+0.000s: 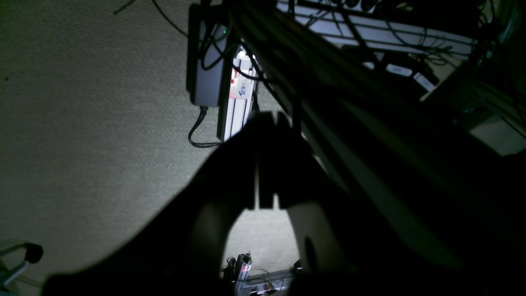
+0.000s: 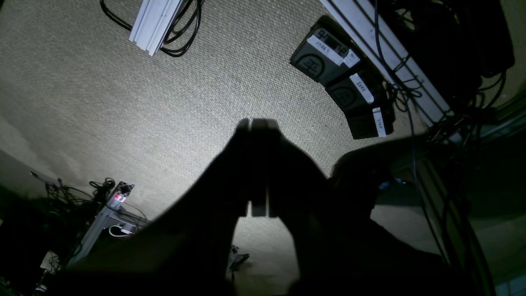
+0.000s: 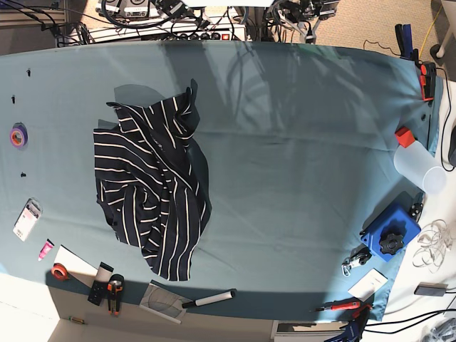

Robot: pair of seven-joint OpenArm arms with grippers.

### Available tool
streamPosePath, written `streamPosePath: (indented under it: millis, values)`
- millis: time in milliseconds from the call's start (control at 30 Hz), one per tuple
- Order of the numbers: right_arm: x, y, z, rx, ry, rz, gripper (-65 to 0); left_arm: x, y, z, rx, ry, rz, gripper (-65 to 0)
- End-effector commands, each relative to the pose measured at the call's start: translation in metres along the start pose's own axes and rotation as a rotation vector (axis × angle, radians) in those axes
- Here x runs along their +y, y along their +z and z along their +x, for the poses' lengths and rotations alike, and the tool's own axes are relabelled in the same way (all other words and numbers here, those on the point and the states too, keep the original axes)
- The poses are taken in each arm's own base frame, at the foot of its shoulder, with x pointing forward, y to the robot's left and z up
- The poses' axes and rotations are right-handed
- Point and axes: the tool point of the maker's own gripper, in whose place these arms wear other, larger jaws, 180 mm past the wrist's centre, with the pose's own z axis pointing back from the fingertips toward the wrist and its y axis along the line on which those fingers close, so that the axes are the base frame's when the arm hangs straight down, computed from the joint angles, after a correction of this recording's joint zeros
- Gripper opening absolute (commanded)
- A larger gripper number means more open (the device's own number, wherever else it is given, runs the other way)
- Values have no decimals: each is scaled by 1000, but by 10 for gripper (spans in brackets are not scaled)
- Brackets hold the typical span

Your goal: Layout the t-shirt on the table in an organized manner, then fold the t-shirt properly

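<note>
The t-shirt (image 3: 153, 192) lies crumpled on the left half of the table (image 3: 299, 142), dark with thin white stripes, bunched and partly folded over itself. Parts of both arms show at the top edge of the base view. In the left wrist view my left gripper (image 1: 274, 116) is a dark silhouette with its fingers pressed together, shut on nothing, over grey carpet. In the right wrist view my right gripper (image 2: 258, 122) is likewise shut and empty above carpet. The shirt and the table appear in neither wrist view.
Along the table's edges lie a purple tape roll (image 3: 18, 135), pliers (image 3: 114, 292), a white tube (image 3: 210, 299), a blue block with a black knob (image 3: 390, 235) and a red-capped bottle (image 3: 417, 160). Below the grippers are cables, an aluminium rail (image 1: 236, 107) and black boxes (image 2: 345, 78).
</note>
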Motion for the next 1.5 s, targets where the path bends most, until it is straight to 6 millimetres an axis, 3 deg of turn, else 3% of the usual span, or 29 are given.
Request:
streamPosePath:
  millis: [0,1267,1467]
  values:
    - [2,0,-2,5,0,6,-650,-4,0,-1,0,-1,-11,-650]
    - [2,0,-2,5,1,7,-650,-4,0,-1,1,-1,-11,-650]
    - [-3,0,-11,22,0,-2,-650,14,3,-17,56,-116,25,-650]
